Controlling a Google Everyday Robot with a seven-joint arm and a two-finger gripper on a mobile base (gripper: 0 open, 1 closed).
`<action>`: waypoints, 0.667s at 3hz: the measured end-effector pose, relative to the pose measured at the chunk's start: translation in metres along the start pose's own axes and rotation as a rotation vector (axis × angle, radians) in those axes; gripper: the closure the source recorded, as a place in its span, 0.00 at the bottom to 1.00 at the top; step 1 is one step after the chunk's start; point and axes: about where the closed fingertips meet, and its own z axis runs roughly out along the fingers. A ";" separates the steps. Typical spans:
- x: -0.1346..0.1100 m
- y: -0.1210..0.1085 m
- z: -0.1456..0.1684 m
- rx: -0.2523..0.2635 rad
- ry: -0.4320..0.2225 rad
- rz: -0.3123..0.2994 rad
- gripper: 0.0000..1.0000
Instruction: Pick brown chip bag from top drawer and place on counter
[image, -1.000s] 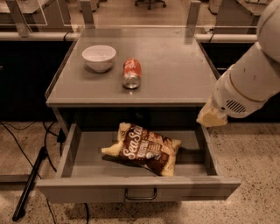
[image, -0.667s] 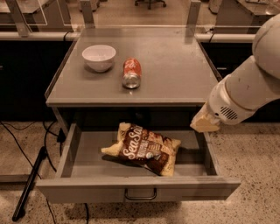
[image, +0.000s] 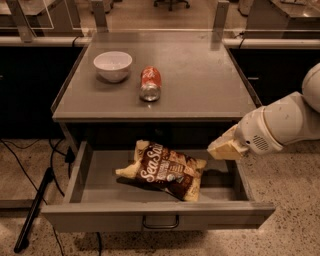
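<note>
Lowered and shifted left over the last second: gripper, from beside the counter's right edge to just over the right end of the open top drawer. Spread or pressed together: cannot tell from this angle. Carrying nothing, as far as can be made out.

Left of gripper and a little lower, near but apart: brown chip bag, flat on the drawer floor, lying diagonally, lettering up. Up and left of gripper, well apart, on the counter: red soda can on its side. Further left again: white bowl.

Step in hand, judged: approach to the bag, pick not yet begun. Next move calls for more travel left and down into the drawer, keeping clear of the right drawer wall and the counter's underside, then a grip on the bag's nearer end. Crinkly, soft bag; prone to slide or crumple under a shallow pinch.
</note>
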 end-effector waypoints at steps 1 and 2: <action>0.000 0.000 0.000 0.002 0.002 -0.001 1.00; 0.010 -0.001 0.008 0.032 -0.001 0.009 1.00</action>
